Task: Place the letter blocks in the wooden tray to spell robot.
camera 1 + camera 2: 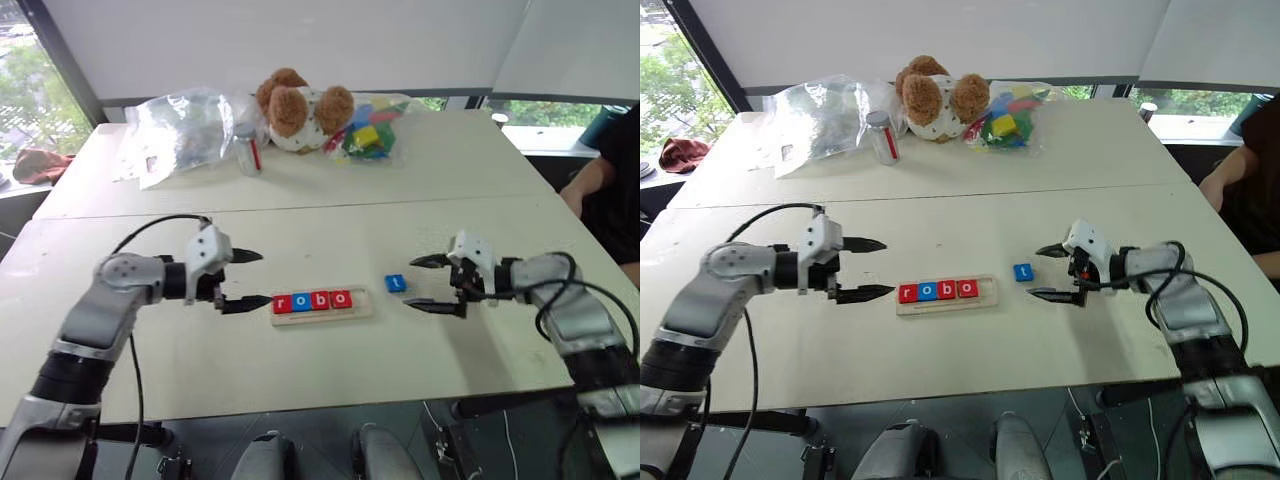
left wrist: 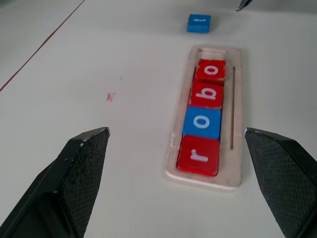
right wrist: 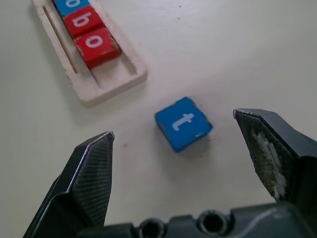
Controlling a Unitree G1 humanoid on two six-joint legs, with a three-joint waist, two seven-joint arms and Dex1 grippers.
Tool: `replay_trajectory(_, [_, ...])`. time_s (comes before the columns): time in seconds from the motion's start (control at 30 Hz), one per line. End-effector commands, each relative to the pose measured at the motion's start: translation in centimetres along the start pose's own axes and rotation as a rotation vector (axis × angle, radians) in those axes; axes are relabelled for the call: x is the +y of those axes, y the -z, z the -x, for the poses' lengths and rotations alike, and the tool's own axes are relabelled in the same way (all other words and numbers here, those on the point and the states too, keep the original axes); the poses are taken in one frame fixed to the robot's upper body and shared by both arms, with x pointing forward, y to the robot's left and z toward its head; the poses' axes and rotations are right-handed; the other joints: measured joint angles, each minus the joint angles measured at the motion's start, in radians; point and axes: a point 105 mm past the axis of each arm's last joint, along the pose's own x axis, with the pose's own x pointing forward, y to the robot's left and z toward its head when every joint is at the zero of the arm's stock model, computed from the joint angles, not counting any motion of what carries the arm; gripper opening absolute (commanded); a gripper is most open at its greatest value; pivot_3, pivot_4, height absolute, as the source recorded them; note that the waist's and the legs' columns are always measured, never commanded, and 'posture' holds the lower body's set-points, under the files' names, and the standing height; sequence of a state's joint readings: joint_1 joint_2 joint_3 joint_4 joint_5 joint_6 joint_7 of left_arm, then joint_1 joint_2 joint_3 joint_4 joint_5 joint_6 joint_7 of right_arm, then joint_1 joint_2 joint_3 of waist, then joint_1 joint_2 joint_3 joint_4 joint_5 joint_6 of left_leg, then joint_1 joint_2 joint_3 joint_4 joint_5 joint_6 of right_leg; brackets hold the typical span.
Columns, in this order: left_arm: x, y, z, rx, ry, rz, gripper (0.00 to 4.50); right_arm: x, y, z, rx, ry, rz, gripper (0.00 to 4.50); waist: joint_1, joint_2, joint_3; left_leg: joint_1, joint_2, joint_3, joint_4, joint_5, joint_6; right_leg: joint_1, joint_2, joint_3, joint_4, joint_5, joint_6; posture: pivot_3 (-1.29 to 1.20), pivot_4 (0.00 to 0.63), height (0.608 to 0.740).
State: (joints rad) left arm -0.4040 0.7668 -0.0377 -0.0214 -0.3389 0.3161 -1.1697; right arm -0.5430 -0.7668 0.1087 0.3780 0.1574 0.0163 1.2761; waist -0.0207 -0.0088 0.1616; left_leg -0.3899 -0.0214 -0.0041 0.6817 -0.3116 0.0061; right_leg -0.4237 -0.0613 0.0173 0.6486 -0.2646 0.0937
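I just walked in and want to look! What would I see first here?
First, the long pale wooden tray in the middle of the white table, with red and blue letter tiles spelling "robo". A small blue "t" tile lies on the table just past its empty end, and a brown teddy bear sits at the far side.

Head stereo pair: high, facing forward-down over counter (image 1: 330,225). Wrist cameras: close, low, facing inward; both share wooden tray (image 2: 237,124).
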Motion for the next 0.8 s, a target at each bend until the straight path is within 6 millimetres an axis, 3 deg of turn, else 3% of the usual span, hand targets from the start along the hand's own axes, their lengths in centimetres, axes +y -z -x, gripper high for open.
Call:
replay_trajectory(0.03, [0.5, -0.3, 1.3, -0.003, -0.050, -0.020, 4.50, -0.3, 0.6, -1.0, -0.003, -0.064, 0.049, 4.22, 0.003, 0.000, 0.000, 0.000, 0.000, 0.000, 0.000, 0.000, 0.000, -0.001, 0.000, 0.000, 0.000, 0.000, 0.000, 0.00, 0.150, 0.740])
replay_trajectory(0.23, [0.2, 0.4, 2.4, 0.029, -0.094, -0.002, 4.50, -0.5, 1.6, -2.5, 0.013, -0.125, 0.044, 4.22, 0.007, 0.000, 0.000, -0.002, -0.001, 0.000, 0.000, 0.000, -0.001, -0.001, -0.003, 0.000, -0.001, 0.000, 0.000, 0.00, 0.150, 0.740])
replay_trajectory(0.33, [0.0, 0.5, 2.6, 0.034, -0.107, 0.003, 4.50, -0.7, 1.8, -2.8, 0.013, -0.131, 0.043, 3.43, 0.005, 0.001, 0.000, -0.002, -0.001, 0.000, 0.001, 0.000, -0.001, -0.001, -0.003, 0.000, -0.001, 0.000, 0.000, 0.00, 0.150, 0.740])
replay_trajectory(0.47, [-0.1, 0.6, 2.7, 0.042, -0.115, 0.008, 4.50, -0.8, 1.6, -3.0, -0.003, -0.140, 0.057, 1.40, 0.003, 0.001, 0.000, -0.001, -0.001, 0.000, 0.000, 0.000, -0.002, -0.001, -0.003, 0.001, 0.000, 0.000, -0.001, 0.00, 0.150, 0.740])
replay_trajectory(0.5, [0.0, 0.7, 2.8, 0.047, -0.118, 0.010, 4.50, -0.8, 1.6, -3.0, -0.003, -0.144, 0.057, 1.13, 0.003, 0.001, 0.000, -0.001, -0.001, -0.001, 0.000, 0.000, -0.002, -0.001, -0.003, 0.001, 0.000, 0.000, -0.001, 0.00, 0.150, 0.740])
replay_trajectory(0.6, [0.2, 0.9, 2.9, 0.055, -0.122, 0.011, 4.50, -1.1, 1.0, -2.9, -0.014, -0.133, 0.058, 1.15, 0.003, 0.001, 0.000, -0.001, -0.001, -0.001, 0.000, 0.000, -0.002, -0.001, -0.004, 0.001, 0.000, 0.000, -0.001, 0.00, 0.150, 0.740])
replay_trajectory(0.67, [0.3, 0.9, 2.9, 0.057, -0.122, 0.013, 4.50, -1.3, -0.6, -2.8, -0.061, -0.149, 0.054, 1.15, 0.003, 0.001, 0.000, -0.001, -0.001, 0.000, 0.000, 0.000, -0.002, -0.001, -0.004, 0.001, 0.000, 0.000, -0.001, 0.00, 0.150, 0.740])
replay_trajectory(0.73, [0.3, 1.0, 2.8, 0.056, -0.109, 0.015, 4.50, -0.3, -2.9, -3.4, -0.114, -0.227, 0.082, 1.15, 0.004, 0.002, 0.001, -0.001, -0.001, -0.001, 0.000, 0.000, -0.002, -0.001, -0.004, 0.001, 0.000, 0.000, -0.001, 0.00, 0.150, 0.740])
replay_trajectory(0.8, [0.2, 0.9, 2.4, 0.051, -0.096, 0.014, 4.50, 0.8, -3.6, -3.9, -0.108, -0.285, 0.102, 1.15, 0.002, 0.002, 0.001, -0.003, 0.000, -0.001, 0.000, 0.000, -0.002, -0.004, -0.004, 0.001, 0.001, 0.000, -0.001, 0.00, 0.150, 0.740])
